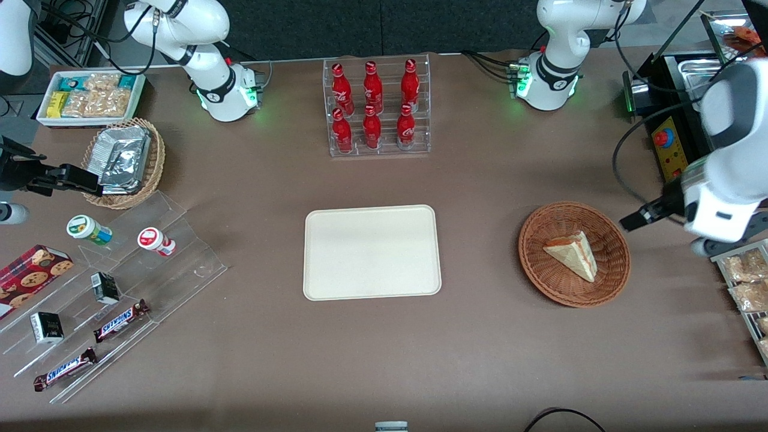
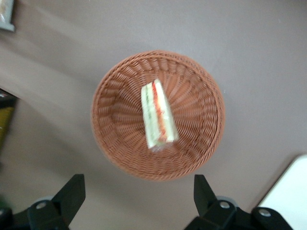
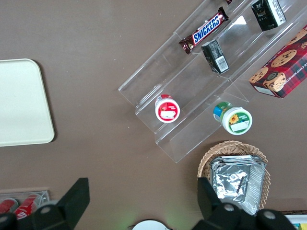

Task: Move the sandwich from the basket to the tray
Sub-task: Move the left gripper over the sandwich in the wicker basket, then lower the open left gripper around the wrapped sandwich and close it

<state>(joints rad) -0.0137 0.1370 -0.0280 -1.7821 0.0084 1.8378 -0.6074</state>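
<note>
Snack clutter crowds the parked arm's end of the table: a white bin of packets, a tan wicker basket of foil packets, and a clear stepped stand carrying small jars, dark little boxes and two Snickers bars. Nearer the middle, a clear rack of six red bottles stands farther from the front camera than the tray — flat, cream-white, rectangular with rounded corners and a low rim, nothing on it. Bare brown table lies between the tray and the basket, a round, shallow, reddish-brown woven bowl toward my working end. The sandwich lies in the basket, a pale triangular wedge with a red-orange and green stripe along its cut edge. My fingers are spread wide and hold nothing — they hang above the basket, well clear of the sandwich. More packets lie at my end of the table.
</note>
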